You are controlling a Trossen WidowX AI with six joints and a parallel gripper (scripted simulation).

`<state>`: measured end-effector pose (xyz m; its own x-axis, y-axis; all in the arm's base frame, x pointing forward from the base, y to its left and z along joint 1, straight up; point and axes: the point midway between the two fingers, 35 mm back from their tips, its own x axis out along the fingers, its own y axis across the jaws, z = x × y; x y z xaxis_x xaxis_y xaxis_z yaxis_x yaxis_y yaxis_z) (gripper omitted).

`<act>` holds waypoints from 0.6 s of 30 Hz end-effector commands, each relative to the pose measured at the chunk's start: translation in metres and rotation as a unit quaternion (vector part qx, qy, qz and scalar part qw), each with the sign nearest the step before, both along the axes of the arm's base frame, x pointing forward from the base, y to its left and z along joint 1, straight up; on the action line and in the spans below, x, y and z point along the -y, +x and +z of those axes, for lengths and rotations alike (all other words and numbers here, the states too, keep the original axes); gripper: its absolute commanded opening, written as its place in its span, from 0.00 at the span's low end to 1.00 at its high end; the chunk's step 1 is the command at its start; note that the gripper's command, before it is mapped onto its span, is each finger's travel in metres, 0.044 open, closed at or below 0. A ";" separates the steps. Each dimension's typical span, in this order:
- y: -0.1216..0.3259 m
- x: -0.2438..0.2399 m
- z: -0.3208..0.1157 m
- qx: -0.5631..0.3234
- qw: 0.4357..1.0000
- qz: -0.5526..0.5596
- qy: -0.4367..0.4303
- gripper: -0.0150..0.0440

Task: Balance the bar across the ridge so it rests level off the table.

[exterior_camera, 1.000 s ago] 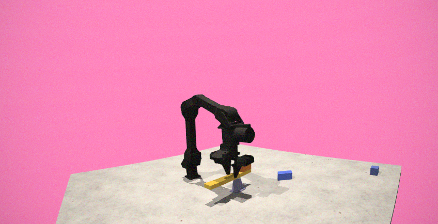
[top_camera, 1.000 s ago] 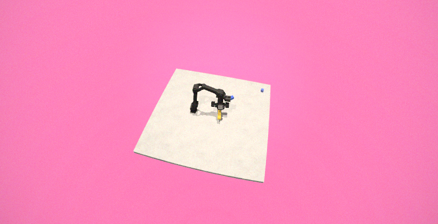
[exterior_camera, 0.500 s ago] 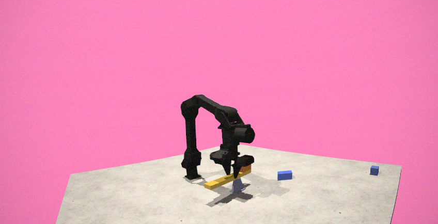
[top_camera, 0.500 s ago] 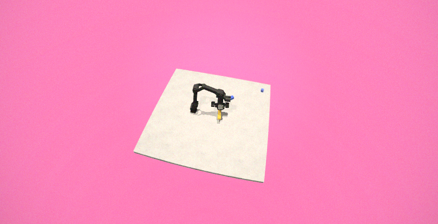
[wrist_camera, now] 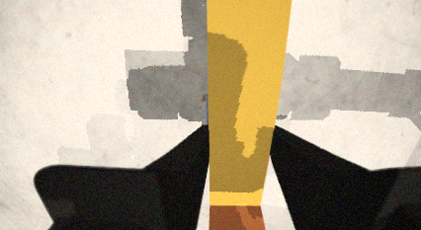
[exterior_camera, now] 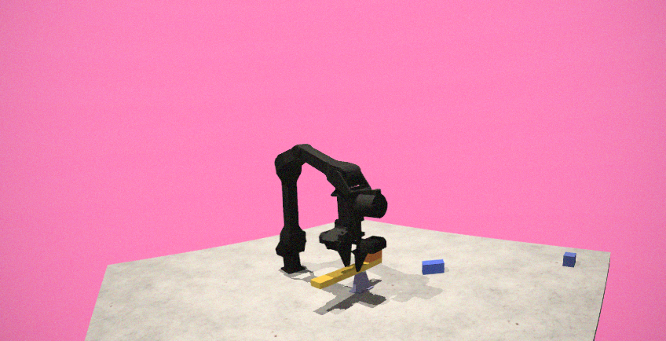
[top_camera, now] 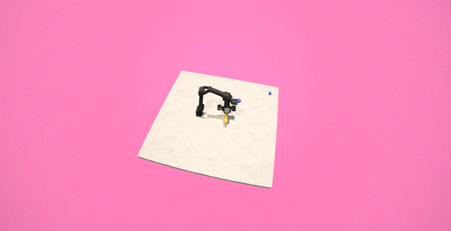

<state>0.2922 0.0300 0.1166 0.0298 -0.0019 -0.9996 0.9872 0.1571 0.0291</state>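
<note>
The yellow bar [top_camera: 225,119] [exterior_camera: 329,279] [wrist_camera: 267,52] is held above the table, with an orange-brown block [exterior_camera: 374,256] [wrist_camera: 232,219] on its far end in the exterior view. My gripper [exterior_camera: 353,267] [wrist_camera: 238,132] is shut on the bar, one finger on each side of it. The grey-purple ridge [exterior_camera: 361,282] stands on the table under the bar, just below the fingers. Whether the bar touches the ridge's top is hard to tell. In the wrist view the ridge is almost wholly hidden under the bar.
A blue block [top_camera: 239,100] [exterior_camera: 433,267] lies on the table [top_camera: 195,153] [exterior_camera: 187,300] beyond the gripper. A small blue cube [top_camera: 269,92] [exterior_camera: 569,259] sits near the table's far right corner. The arm's base stands left of the ridge.
</note>
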 end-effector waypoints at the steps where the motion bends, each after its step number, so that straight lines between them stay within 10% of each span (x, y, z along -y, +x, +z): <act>1: 0.001 -0.001 -0.001 0.001 1.000 0.002 0.003 0.25; 18: 0.000 -0.001 -0.002 0.001 1.000 0.002 0.003 0.25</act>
